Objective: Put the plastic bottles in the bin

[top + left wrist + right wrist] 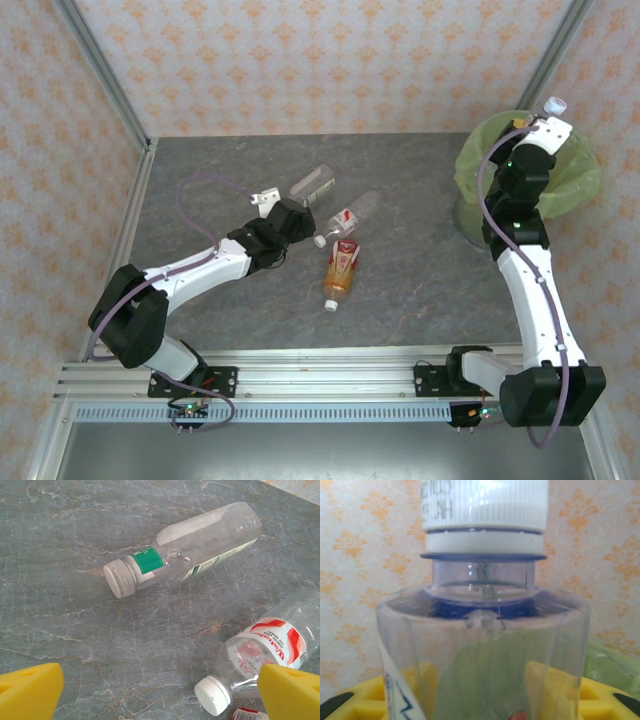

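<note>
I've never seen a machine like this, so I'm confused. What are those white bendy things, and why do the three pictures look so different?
Those are two robot arms on a gray table. One picture looks down from above; the other two come from a camera on each wrist. Three bottles lie there: a green-label bottle, a red-and-white-label bottle and an orange-brown bottle. The yellow fingers of the left arm hang open above them. The fingers of the right arm grip a clear bottle above the green-bagged bin.
</note>
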Robot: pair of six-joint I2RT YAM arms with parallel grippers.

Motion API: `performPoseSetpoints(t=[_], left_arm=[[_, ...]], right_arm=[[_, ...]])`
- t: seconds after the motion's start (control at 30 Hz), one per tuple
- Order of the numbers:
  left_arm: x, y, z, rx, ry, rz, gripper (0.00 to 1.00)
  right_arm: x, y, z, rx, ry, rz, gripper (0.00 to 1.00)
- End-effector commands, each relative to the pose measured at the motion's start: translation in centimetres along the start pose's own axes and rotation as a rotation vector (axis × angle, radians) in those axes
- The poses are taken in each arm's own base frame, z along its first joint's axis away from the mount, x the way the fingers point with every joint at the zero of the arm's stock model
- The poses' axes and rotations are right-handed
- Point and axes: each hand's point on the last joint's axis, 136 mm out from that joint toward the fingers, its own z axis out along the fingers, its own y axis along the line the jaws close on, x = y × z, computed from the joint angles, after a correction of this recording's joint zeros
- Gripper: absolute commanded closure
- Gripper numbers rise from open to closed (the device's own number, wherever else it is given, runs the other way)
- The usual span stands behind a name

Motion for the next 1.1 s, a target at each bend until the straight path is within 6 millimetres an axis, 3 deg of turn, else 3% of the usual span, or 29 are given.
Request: performPoseSetpoints(t=[0.0, 0.2, 0.63, 0.93, 1.07], left_arm=[[-0.8, 0.4, -0.7, -0.008, -0.018, -0.031, 0.0], [-0.7, 0.5, -0.6, -0.01, -0.015, -0.03, 0.0], [-0.5, 0.6, -0.6, -0.011, -0.014, -0.033, 0.0], [-0.4, 0.2, -0.2, -0.003, -0.002, -0.028, 0.0], [-0.4, 0.1, -0.2, -0.005, -0.002, -0.027, 0.0]], right_arm=[[-1.6, -1.2, 0.8, 0.042, -0.038, -0.049, 0.51], [0.0, -3.6, 3.2, 0.127, 0.005, -0.157, 0.5], [4.6, -6.4, 8.1, 0.303, 0.161, -0.371, 0.47], [7.2, -7.6, 11.0, 0.397, 0.232, -0.504, 0.4], [7.6, -8.1, 11.5, 0.438, 0.26, -0.526, 0.33]])
